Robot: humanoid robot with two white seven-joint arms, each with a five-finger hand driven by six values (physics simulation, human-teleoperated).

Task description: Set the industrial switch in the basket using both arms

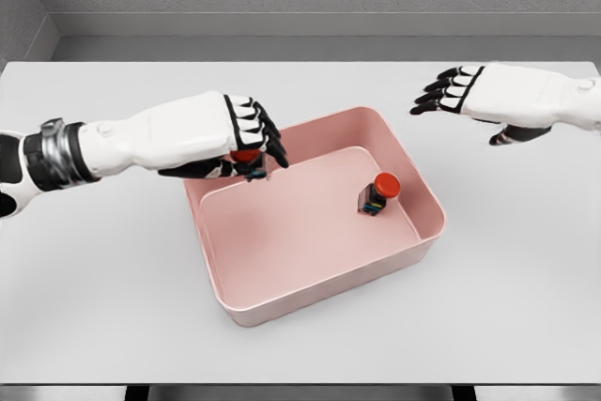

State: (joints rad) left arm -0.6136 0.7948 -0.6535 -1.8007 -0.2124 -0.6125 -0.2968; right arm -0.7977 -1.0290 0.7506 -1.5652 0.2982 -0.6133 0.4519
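Observation:
A pink basket [324,302] sits in the middle of the white table. Inside it, near the right wall, lies an industrial switch [378,193] with a red button and a dark body. My left hand [252,143] hovers over the basket's far left corner, fingers curled around a second switch [247,162] whose red button and dark body peek out below the palm. My right hand [465,91] floats above the table beyond the basket's far right corner, fingers spread and holding nothing.
The white table [103,279] stretches around the basket on all sides. A grey wall runs behind the table's far edge.

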